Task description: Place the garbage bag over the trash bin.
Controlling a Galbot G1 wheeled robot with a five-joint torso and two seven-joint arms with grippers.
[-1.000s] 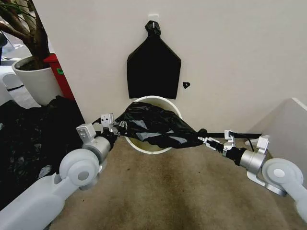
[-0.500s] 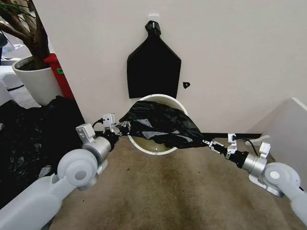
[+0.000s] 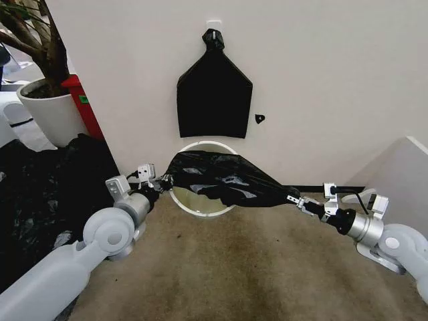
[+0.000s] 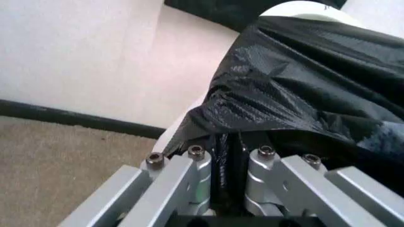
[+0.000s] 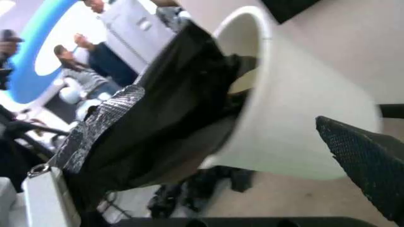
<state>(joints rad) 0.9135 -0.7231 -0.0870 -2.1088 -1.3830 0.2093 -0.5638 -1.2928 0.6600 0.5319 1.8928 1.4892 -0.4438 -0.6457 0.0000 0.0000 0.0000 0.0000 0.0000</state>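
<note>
Garbage bag (image 3: 224, 177) hangs stretched across the trash bin (image 3: 200, 204), partly over its mouth. Left gripper (image 3: 162, 180) pinches one end of it; right gripper is open at the other end.

Perhaps an office: carpet (image 3: 227, 267), potted tree (image 3: 37, 73)

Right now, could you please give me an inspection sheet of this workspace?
Surface: brown carpet.
Job's things: bag stretched across the bin, covering part of its mouth; the near rim is bare.
Clutter: black plastic heap, bundle on the wall.
Grippers: left gripper shut on a bag end, right gripper open at the other end.
Cables: dark cable at the right wrist.
Surroundings: white wall, plant pot, red object.
</note>
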